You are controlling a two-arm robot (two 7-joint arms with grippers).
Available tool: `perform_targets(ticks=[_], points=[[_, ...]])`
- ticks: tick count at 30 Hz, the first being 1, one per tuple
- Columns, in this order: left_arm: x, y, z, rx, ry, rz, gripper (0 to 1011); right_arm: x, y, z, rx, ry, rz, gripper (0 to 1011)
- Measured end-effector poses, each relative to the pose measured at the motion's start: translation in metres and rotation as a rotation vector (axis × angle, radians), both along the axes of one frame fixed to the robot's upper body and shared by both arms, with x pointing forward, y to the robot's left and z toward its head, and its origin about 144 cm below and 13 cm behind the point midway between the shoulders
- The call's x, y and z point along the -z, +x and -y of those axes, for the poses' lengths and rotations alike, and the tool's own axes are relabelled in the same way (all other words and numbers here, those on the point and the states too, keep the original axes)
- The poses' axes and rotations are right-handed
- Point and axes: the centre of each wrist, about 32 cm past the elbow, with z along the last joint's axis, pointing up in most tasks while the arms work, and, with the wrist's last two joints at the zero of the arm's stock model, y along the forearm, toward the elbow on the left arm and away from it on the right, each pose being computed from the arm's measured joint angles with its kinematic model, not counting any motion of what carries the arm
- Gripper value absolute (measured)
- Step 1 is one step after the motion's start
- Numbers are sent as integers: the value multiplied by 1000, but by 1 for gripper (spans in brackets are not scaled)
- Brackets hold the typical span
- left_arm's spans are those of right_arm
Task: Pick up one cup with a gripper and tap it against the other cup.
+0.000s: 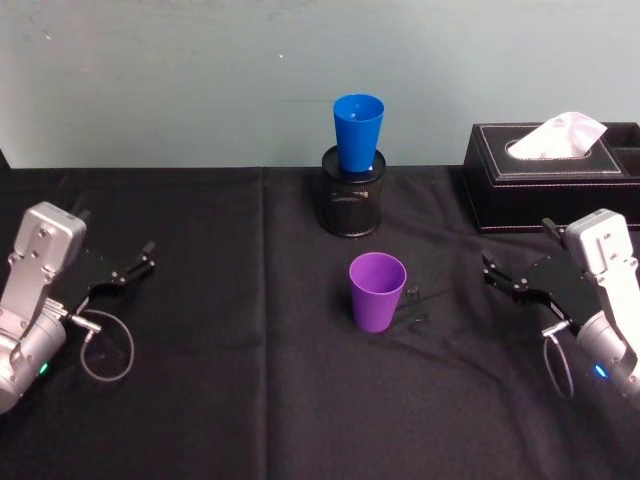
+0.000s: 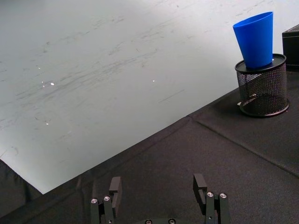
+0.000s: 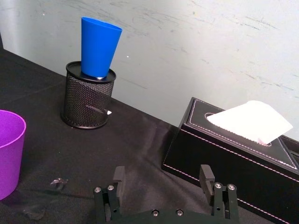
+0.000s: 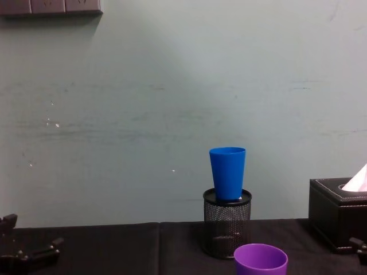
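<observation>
One purple cup (image 1: 377, 292) on black tablecloth (image 1: 250, 400), pale scuffed wall (image 1: 150, 80)

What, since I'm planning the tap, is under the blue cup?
A black mesh pen holder; the blue cup stands upright on its flat closed end. The holder's inside shows only through the mesh.

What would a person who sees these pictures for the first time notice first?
The bright blue cup draws the eye, perched upright on top of the upturned black mesh pen holder at the back centre. In front of it the purple cup stands upright on the black cloth. The left tool and the right tool lie open at the two sides.
</observation>
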Motion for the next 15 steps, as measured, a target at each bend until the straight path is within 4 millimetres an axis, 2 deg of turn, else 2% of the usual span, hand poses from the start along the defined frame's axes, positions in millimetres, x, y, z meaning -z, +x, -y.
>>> perform_targets(ticks=[15], points=[[0,0,0,0,0,0,1000,0,0,0,0,0,0,1004]])
